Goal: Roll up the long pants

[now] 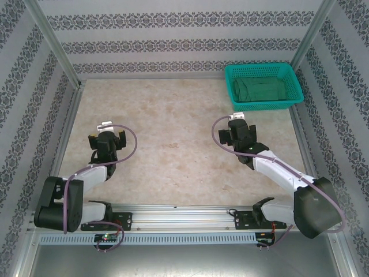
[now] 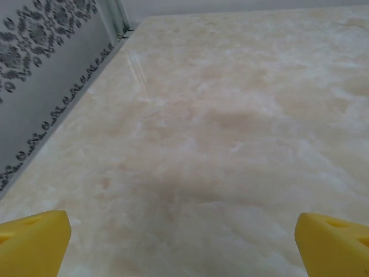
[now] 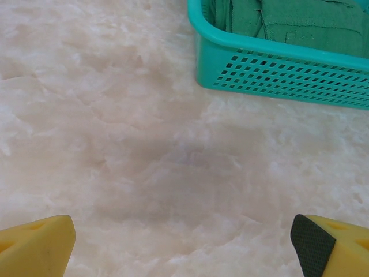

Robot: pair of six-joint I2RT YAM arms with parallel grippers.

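Low in the overhead frame, our left gripper (image 2: pixel 184 245) and right gripper (image 3: pixel 184 245) both hover over the bare table (image 1: pixel 173 150), fingers spread wide and gripping nothing. Farther up, in the upper right corner, the long pants (image 1: pixel 258 90) lie as a rolled green bundle inside the teal basket (image 1: pixel 265 105). We judge the rolling done and the bundle stowed; little seems left.
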